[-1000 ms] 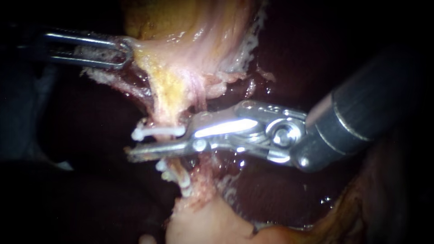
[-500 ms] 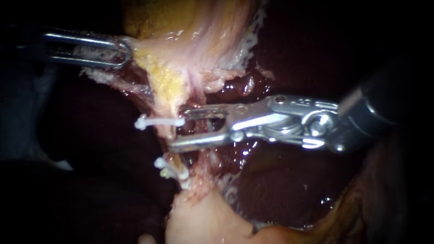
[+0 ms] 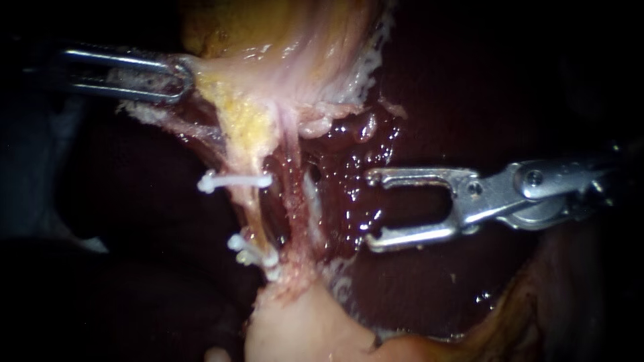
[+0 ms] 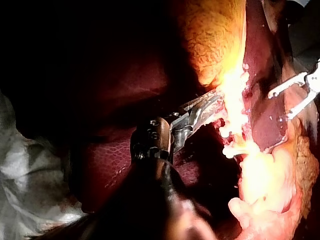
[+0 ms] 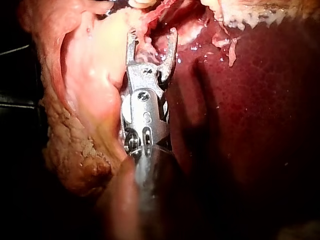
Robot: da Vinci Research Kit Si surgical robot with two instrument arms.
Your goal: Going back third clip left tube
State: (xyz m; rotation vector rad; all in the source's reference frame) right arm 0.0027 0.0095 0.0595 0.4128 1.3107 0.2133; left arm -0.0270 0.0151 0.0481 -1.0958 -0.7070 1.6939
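My right instrument (image 3: 373, 210) stood wide open, holding nothing, drawn back rightward off the left tube (image 3: 249, 204) it straddled a second before. The clip (image 3: 235, 181) stayed on that tube. My left instrument (image 3: 182, 79) seemingly gripped gallbladder (image 3: 295, 53) tissue.

Around the lit middle of the endoscope view everything falls into darkness, almost black at the left edge and in the upper right. The left wrist view shows a crumpled pale sheet (image 4: 20, 170), dimly lit.
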